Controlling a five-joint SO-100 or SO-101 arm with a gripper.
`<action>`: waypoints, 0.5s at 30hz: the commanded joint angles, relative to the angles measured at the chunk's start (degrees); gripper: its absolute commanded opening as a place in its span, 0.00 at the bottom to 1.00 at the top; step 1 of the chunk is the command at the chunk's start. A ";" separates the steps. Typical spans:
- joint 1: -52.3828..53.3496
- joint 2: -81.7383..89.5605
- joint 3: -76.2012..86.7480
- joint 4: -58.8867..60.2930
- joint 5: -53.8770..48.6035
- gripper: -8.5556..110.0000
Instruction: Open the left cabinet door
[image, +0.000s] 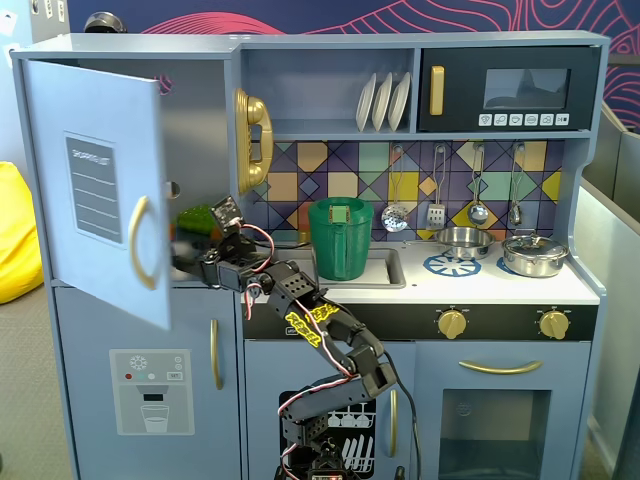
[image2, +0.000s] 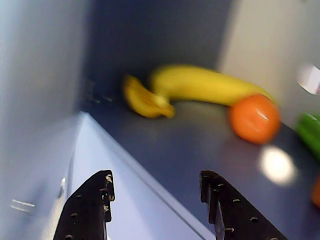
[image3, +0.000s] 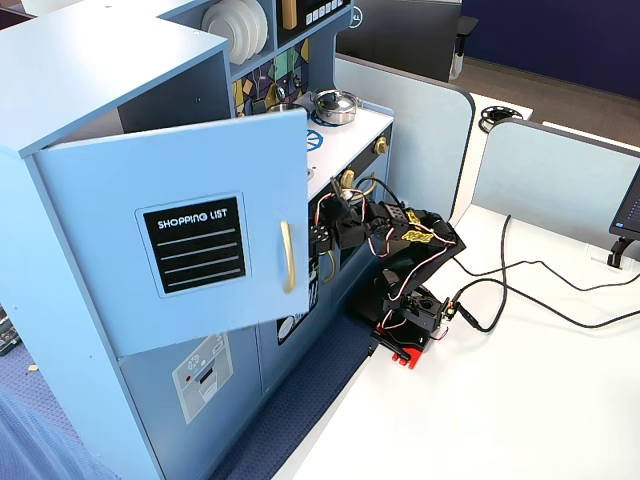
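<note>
Left cabinet door (image: 95, 190) with gold handle (image: 141, 243): swung wide open at left of frame, gripper (image2: 155, 200) empty, jaws apart, just outside the compartment with a banana (image2: 200, 85) and orange (image2: 254, 118).

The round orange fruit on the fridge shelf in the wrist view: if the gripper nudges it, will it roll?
Probably yes. The round orange fruit looks ball-shaped and sits on a flat dark shelf, so a nudge could roll it. The yellow banana beside it may stop it on that side. Its smooth skin might slip between the open gripper fingers.
</note>
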 joint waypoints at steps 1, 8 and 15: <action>-2.64 0.18 -2.46 -2.11 -1.14 0.18; 8.35 3.34 1.67 2.81 4.22 0.17; 33.40 9.40 13.71 29.79 18.72 0.17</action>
